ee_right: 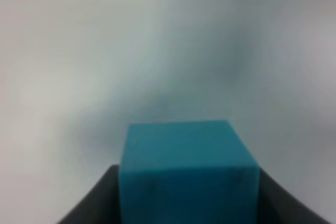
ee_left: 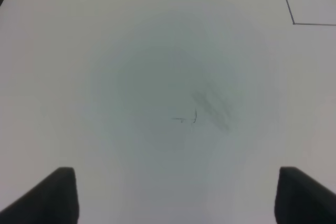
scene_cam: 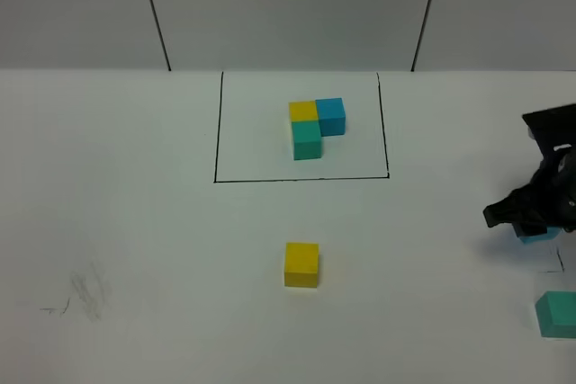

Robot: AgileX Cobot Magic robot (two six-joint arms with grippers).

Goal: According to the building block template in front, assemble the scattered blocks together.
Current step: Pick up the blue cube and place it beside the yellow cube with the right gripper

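A white surface filled the view, matte and plain. Toward its near-left corner lay a grey smudge with a few thin dark strokes beside it, possibly pencil, though too faint to tell. Near the right edge sat a small black mark. Beyond the far edge stood grey wall panels, split by dark seams.

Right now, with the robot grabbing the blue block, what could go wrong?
1. The right end effector is shut on the blue cube, but much of the cube sticks out past the fingers, so it might slip or twist when lifted.
2. The teal cube lies close to that arm; a careless swing could knock it away.
3. The yellow cube stands loose, so setting blue against it could shove it out of place.
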